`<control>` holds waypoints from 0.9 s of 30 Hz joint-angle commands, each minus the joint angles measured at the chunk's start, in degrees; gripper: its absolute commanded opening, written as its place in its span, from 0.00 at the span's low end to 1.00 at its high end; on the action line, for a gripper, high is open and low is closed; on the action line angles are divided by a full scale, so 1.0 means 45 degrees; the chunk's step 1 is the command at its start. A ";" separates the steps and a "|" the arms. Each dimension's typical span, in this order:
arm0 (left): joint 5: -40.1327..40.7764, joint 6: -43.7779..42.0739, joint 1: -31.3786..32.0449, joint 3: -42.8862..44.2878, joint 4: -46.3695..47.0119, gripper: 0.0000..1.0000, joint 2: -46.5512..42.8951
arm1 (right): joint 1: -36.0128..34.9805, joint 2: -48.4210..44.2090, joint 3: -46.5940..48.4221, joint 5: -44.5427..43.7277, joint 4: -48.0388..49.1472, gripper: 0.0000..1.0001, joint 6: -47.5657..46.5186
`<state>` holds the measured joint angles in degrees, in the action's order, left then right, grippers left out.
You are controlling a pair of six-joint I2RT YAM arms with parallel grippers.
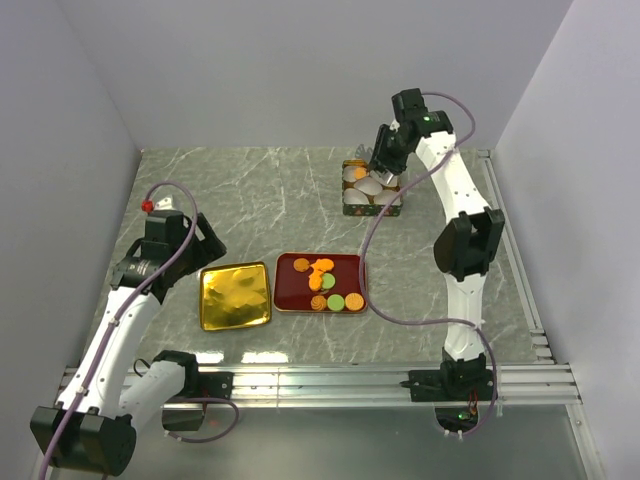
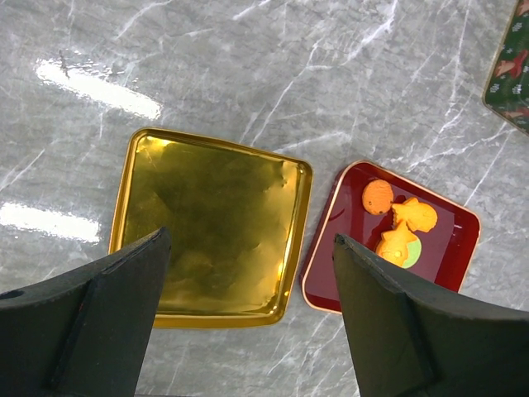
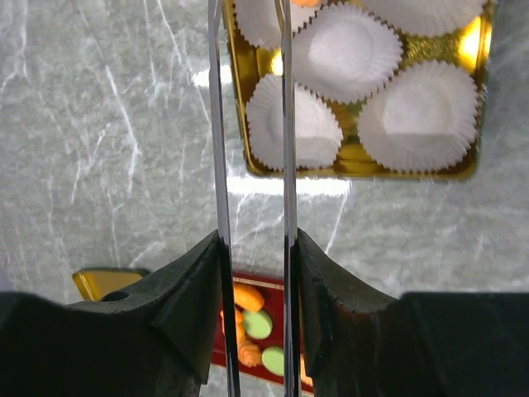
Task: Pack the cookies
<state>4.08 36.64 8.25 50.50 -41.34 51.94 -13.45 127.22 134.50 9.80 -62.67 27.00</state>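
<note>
Several cookies, orange, green and tan, lie on a red tray. They also show in the left wrist view and the right wrist view. My right gripper is shut on metal tongs, whose blades stand apart and reach over a gold-lined box of white paper cups. The tong tips are out of view. An orange piece sits in one cup. My left gripper is open and empty above the gold lid.
The gold lid lies just left of the red tray. A corner of the patterned box shows at the far right of the left wrist view. White walls stand at the left, back and right.
</note>
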 commanded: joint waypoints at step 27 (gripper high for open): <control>-0.0007 0.0002 0.0666 -0.0050 0.0281 0.86 -0.0644 | -0.5603 -0.9108 -0.9298 -0.2218 -0.0038 0.43 0.0268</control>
<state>3.01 36.64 10.98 50.04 -41.30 50.50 -37.36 91.24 96.82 1.54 -63.83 27.38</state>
